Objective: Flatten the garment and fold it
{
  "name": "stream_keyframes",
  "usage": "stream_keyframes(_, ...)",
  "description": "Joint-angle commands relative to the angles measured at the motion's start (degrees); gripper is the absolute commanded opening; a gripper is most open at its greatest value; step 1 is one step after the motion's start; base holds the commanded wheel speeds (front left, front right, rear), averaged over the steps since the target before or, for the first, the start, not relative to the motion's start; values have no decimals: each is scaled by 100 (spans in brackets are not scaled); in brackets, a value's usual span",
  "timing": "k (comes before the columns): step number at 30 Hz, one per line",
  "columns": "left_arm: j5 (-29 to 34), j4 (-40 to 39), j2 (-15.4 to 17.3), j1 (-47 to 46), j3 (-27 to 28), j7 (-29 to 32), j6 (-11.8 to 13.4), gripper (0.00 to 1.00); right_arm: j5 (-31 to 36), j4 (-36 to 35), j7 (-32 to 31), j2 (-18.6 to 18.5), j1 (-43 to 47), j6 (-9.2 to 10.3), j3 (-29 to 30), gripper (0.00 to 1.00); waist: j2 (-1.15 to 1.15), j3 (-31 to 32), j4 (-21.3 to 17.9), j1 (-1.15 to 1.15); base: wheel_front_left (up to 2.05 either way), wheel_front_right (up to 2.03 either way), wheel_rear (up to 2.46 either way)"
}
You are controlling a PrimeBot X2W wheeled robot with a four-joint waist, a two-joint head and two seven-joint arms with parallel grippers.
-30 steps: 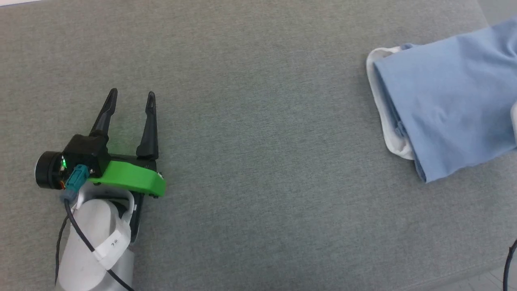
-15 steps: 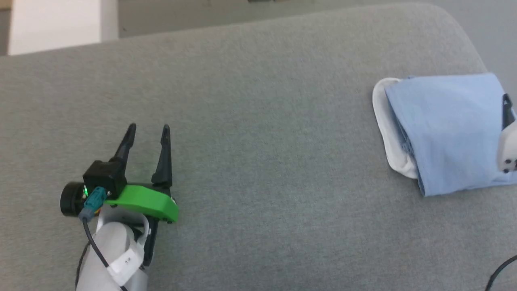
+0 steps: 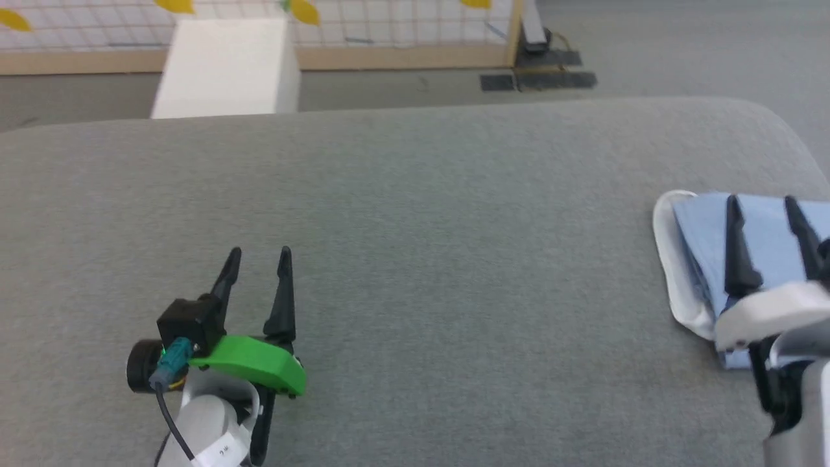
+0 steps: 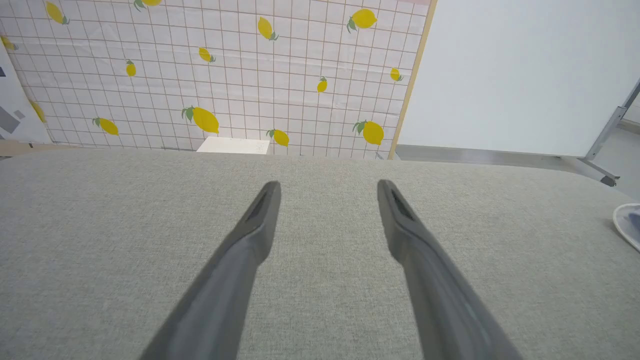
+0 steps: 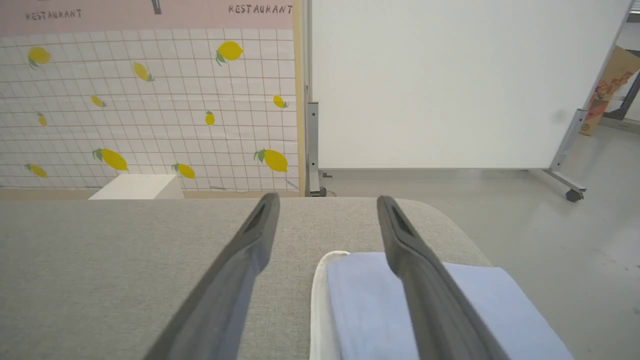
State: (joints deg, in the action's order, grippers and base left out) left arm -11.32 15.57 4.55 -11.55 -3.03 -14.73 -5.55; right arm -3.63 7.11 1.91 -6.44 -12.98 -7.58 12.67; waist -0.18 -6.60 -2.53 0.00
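Released, empty left pincer [image 3: 259,251] above front left of grey padded bench [image 3: 454,259]. Released right pincer [image 3: 761,200] over folded blue garment [image 3: 705,240] at right edge, near rounded far corner, white trim toward bench's middle. Beyond far edge: white box [image 3: 227,68], lemon-patterned wall [image 4: 225,75]. From right wrist: white wheeled partition [image 5: 440,85], "RESTAURANT" lettering [image 5: 260,9].

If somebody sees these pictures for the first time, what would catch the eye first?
The folded light blue garment with its white edge stands out first, lying at the right end of the grey padded surface; the right gripper is over it with fingers apart. Next comes the bright green part on the left gripper, open at the lower left. Behind, the lemon-patterned wall draws the eye.
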Motion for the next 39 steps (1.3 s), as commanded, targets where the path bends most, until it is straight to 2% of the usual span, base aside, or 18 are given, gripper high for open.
stream_keyframes(1, -55, 9, -35, 86, -19, -26, -26, 100, -70, -167, 71, 95, 203, 9, -57, 100, 18, 324, 352, 0, 0, 0, 0)
stream_keyframes(7, -136, 77, -78, 198, -37, -26, -41, 100, -223, -607, 264, 294, 850, 9, -348, 100, 18, 473, 547, 0, 0, 0, 0)
stream_keyframes(17, -183, 240, -120, 318, -168, -27, -73, 100, -392, -612, 470, 354, 1451, 9, -644, 100, 18, 573, 688, 0, 0, 0, 0)
stream_keyframes(31, -234, 294, -150, 375, -165, -27, -37, 100, -524, -451, 583, 356, 1577, 9, -846, 100, 18, 485, 622, 0, 0, 0, 0)
stream_keyframes(32, -189, 278, -124, 319, -165, 0, -44, 0, -463, -464, 526, 346, 1544, 0, -838, 0, 0, 484, 621, 0, 0, 0, 0)
stream_keyframes(39, -184, 273, -124, 319, -162, 7, -44, 0, -457, -465, 514, 344, 1543, 0, -836, 0, 0, 482, 618, 0, 0, 0, 0)
